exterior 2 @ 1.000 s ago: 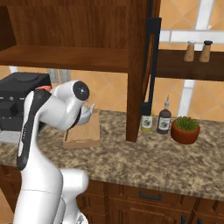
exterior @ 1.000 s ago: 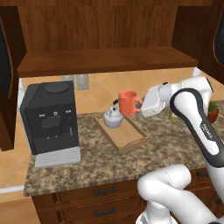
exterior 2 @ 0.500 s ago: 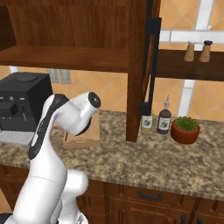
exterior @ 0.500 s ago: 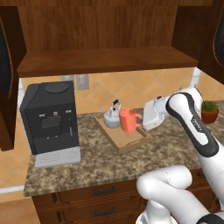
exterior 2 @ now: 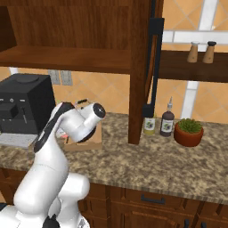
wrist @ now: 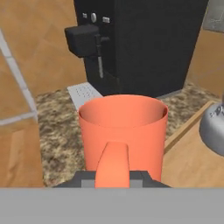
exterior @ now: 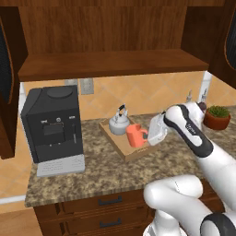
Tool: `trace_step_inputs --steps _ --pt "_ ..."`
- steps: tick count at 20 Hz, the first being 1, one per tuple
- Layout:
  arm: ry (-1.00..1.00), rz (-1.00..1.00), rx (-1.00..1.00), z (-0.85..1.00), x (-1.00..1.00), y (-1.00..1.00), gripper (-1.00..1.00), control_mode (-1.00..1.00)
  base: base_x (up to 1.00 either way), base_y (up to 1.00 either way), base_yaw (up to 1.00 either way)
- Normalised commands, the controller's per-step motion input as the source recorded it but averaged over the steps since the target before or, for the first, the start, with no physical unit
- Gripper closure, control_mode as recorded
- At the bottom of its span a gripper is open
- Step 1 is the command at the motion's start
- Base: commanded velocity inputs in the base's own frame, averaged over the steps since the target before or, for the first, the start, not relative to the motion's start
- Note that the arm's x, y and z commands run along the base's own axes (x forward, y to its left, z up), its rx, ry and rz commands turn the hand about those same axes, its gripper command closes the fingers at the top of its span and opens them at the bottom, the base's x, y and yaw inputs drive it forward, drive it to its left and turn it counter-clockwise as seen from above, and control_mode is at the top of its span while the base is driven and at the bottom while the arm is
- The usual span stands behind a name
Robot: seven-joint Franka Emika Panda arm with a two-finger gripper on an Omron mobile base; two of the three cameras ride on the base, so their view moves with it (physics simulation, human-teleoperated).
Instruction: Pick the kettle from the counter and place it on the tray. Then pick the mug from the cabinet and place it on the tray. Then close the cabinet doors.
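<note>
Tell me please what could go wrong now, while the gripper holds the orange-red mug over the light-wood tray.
1. The orange-red cylindrical mug, gripped by its handle, sits close beside the squat silvery kettle; lowering it could nudge the kettle.
2. It hangs near the edge of the shallow light-wood tray, so it might land on the raised rim and tip.
3. If the gripper lets go too high, the mug may topple.

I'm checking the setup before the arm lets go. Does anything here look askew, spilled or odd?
Only the mug's tilt stands out. The kettle sits upright on the tray, the mug is tilted beside it with the claw shut on its handle, and nothing is spilled on the counter. The cabinet doors are open.
</note>
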Motion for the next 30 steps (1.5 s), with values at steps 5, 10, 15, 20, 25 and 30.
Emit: trace_step_inputs --steps 5,10,15,20,25,30 --pt "0.14 0.09 0.0 -0.3 0.71 -0.35 1.0 -1.0 0.0 0.0 0.0" --pt "0.01 0.08 0.0 -0.44 0.61 -0.07 1.0 -1.0 0.0 0.0 0.0" --pt "-0.12 0.07 -0.01 -0.43 0.58 0.0 1.0 -1.0 0.0 0.0 0.0" --pt "-0.13 0.04 -0.01 -0.44 0.52 0.04 1.0 -1.0 0.0 0.0 0.0" --pt "-0.04 0.11 0.0 -0.31 0.21 0.08 1.0 -1.0 0.0 0.0 0.0" --pt "0.0 0.11 0.0 -0.16 0.33 0.0 1.0 -1.0 0.0 0.0 0.0"
